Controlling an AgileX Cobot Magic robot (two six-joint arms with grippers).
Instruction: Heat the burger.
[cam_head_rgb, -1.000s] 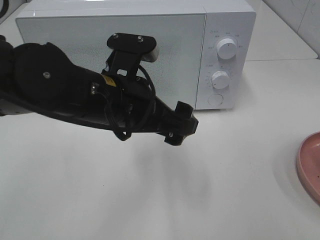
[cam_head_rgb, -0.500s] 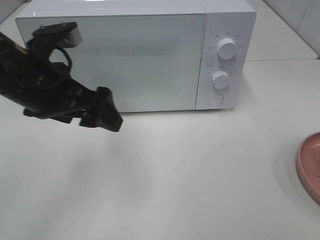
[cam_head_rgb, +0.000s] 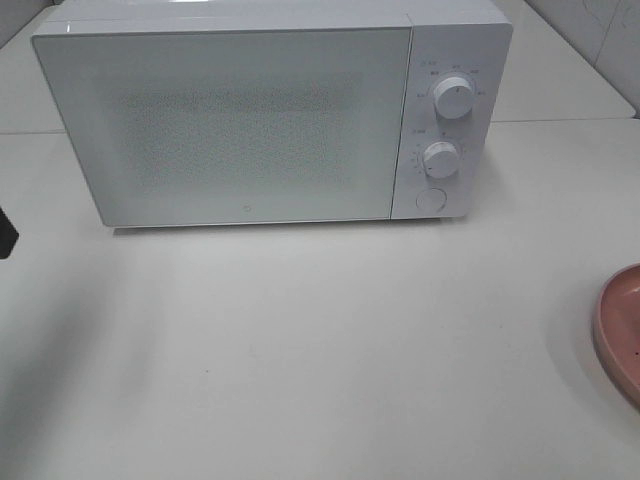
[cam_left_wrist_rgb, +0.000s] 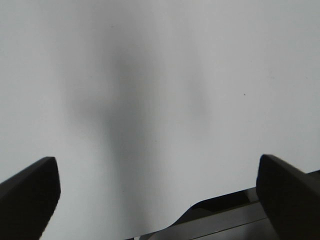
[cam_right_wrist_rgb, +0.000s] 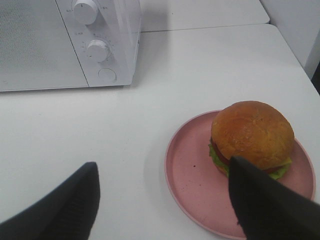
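Microwave (cam_head_rgb: 240, 120) door closed; burger (cam_right_wrist_rgb: 251, 136) on pink plate (cam_right_wrist_rgb: 187, 175). Left gripper (cam_left_wrist_rgb: 150, 200), right gripper (cam_right_wrist_rgb: 162, 200): jaws apart, empty. Risk: burger sliding off plate, or carried into closed door.

No legible text. The microwave (cam_head_rgb: 270, 115) control panel (cam_head_rgb: 450, 120) carries small grey markings around the upper dial (cam_head_rgb: 454, 98) and lower dial (cam_head_rgb: 440, 158); these are too small to read. The door (cam_head_rgb: 240, 125) bears one tiny unreadable mark near its lower edge.
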